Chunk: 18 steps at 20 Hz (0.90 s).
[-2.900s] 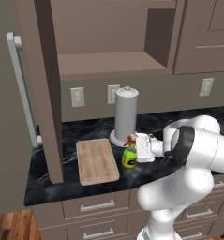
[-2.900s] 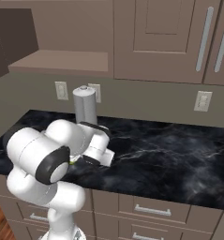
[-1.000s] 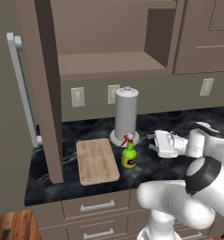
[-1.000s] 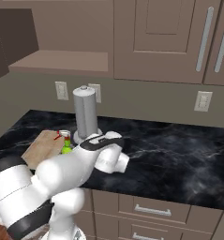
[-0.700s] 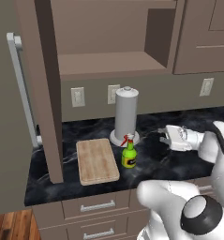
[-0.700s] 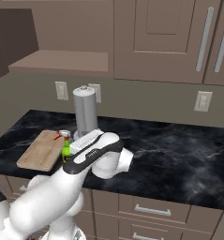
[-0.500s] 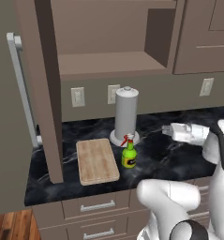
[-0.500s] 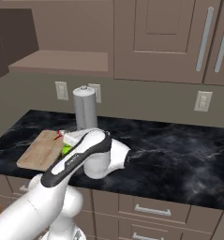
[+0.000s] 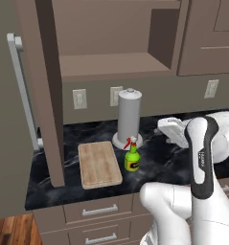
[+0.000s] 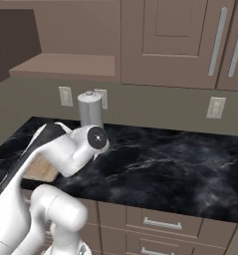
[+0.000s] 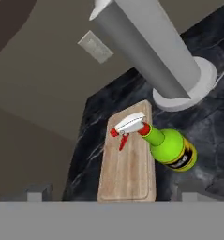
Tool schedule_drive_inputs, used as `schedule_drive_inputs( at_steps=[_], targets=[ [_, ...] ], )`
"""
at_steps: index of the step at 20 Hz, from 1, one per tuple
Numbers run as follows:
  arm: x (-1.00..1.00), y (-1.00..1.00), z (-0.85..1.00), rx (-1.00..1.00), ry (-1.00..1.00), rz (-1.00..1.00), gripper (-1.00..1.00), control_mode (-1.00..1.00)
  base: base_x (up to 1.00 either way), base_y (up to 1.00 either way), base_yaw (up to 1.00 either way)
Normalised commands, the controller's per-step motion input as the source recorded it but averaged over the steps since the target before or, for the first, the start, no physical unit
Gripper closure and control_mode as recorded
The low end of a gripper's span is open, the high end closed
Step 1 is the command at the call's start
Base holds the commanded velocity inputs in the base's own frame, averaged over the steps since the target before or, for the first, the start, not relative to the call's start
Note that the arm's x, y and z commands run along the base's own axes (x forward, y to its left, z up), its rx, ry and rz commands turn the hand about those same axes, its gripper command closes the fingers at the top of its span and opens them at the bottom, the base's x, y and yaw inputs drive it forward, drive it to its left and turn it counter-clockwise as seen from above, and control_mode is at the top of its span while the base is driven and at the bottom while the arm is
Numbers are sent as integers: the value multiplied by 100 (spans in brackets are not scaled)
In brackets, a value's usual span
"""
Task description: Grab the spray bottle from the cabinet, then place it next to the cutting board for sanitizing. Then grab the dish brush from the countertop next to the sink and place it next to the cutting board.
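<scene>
The gripper (image 11: pixel 111 193), jaws spread wide and holding nothing, faces the spray bottle (image 11: pixel 166 146), which stands upright ahead of it on the black marble countertop (image 9: pixel 159 158). Just beyond the bottle lies the cutting board (image 11: pixel 128 168); beside it, the grey paper-towel cylinder (image 11: pixel 151 47) stands against the wall under the open cabinet (image 9: pixel 101 67).

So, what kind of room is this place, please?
It looks like a home kitchen: a black marble countertop over brown drawers, a wooden cabinet on the wall above, and a cutting board with a paper-towel roll beside it.
</scene>
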Motion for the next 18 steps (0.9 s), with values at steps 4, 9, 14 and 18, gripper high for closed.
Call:
schedule_drive_inputs(
  at_steps=[4, 9, 14, 18],
  targets=[
    [-35, 1, 0, -57, 49, -24, -100, -100, 0, 0, 0],
    [-3, 0, 27, -66, 18, -16, -100, -100, 0, 0, 0],
    [0, 0, 26, -48, 5, -8, -100, -100, 0, 0, 0],
    [-38, -1, 0, -11, -9, 1, -100, -100, 0, 0, 0]
  ],
)
